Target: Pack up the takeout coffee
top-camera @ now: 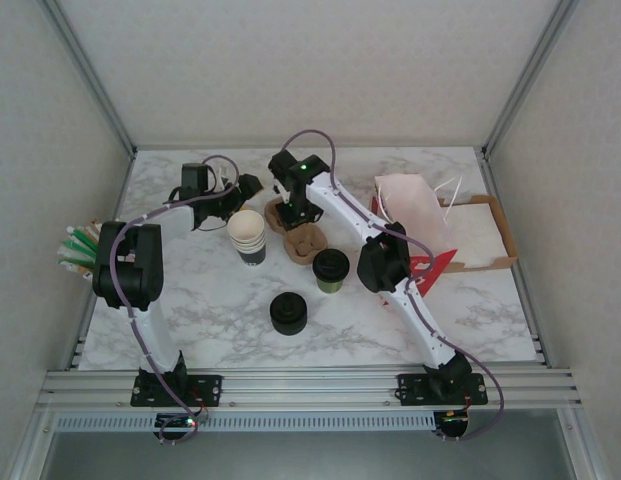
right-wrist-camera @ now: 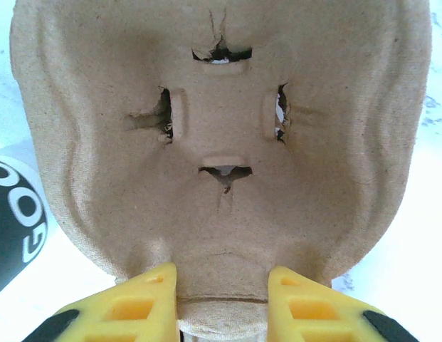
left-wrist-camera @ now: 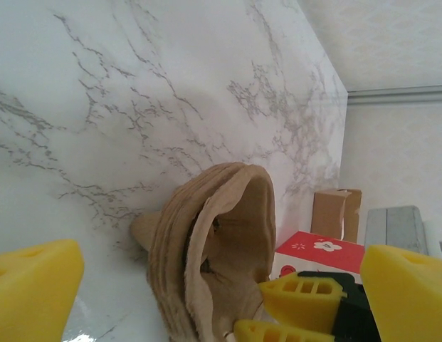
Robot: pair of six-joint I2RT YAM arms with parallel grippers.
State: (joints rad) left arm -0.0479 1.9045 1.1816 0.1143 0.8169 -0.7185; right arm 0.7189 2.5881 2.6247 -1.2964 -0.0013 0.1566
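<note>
- Arm stretched far forward, right end effector (right-wrist-camera: 221, 303) straddles the pulp cup carrier (right-wrist-camera: 221, 114) rim; clamped or not, I cannot tell.
- Left end effector (top-camera: 248, 190) gapes wide beside it, arm stretched far forward too.

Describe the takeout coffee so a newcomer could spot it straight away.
On the marble table, look near the middle, right beside the brown pulp carrier. The takeout coffee is the single olive-brown cup with a black lid on, unlike the lidless cream cup stack or the squat black lid stack.
</note>
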